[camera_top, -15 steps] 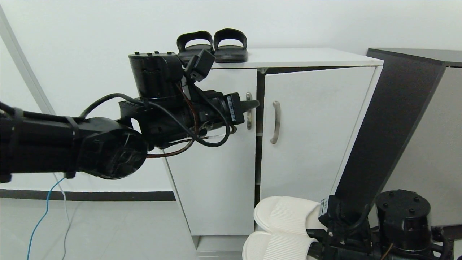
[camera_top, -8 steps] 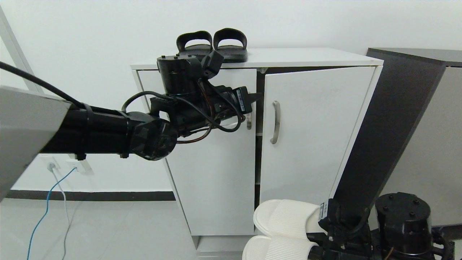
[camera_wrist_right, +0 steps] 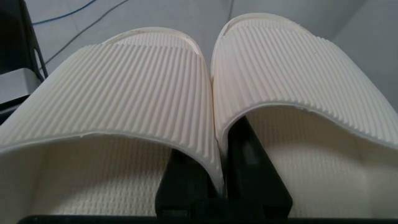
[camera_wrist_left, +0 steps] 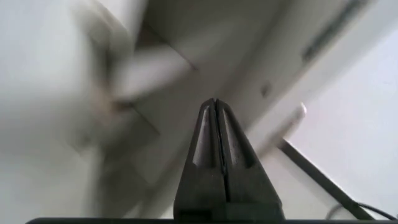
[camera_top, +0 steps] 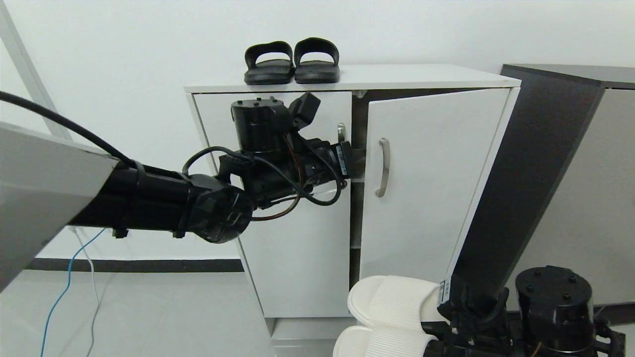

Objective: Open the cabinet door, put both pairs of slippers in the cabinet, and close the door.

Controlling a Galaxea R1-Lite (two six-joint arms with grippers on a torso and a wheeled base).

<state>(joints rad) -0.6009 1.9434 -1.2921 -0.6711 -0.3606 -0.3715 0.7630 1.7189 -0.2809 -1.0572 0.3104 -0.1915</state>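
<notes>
The white cabinet (camera_top: 297, 238) has its right door (camera_top: 426, 178) slightly ajar, leaving a dark gap beside the left door. My left gripper (camera_top: 358, 161) is shut, and its tips sit in that gap between the two handles (camera_top: 382, 167). In the left wrist view the closed fingers (camera_wrist_left: 216, 106) point at the door edge with a handle (camera_wrist_left: 292, 118) nearby. Black slippers (camera_top: 292, 62) stand on the cabinet top. Low in front of the cabinet, my right gripper (camera_top: 436, 329) is shut on the white slippers (camera_top: 392, 297), pinching both inner straps (camera_wrist_right: 217, 180) together.
A dark grey cabinet (camera_top: 570, 173) stands close against the white one on the right. A blue cable (camera_top: 64, 292) trails over the grey floor at the left. White wall lies behind.
My left arm has pushed forward and to the right. Its gripper tips have gone from the left door's handle down into the gap between the doors. The right arm still holds the white slippers.
</notes>
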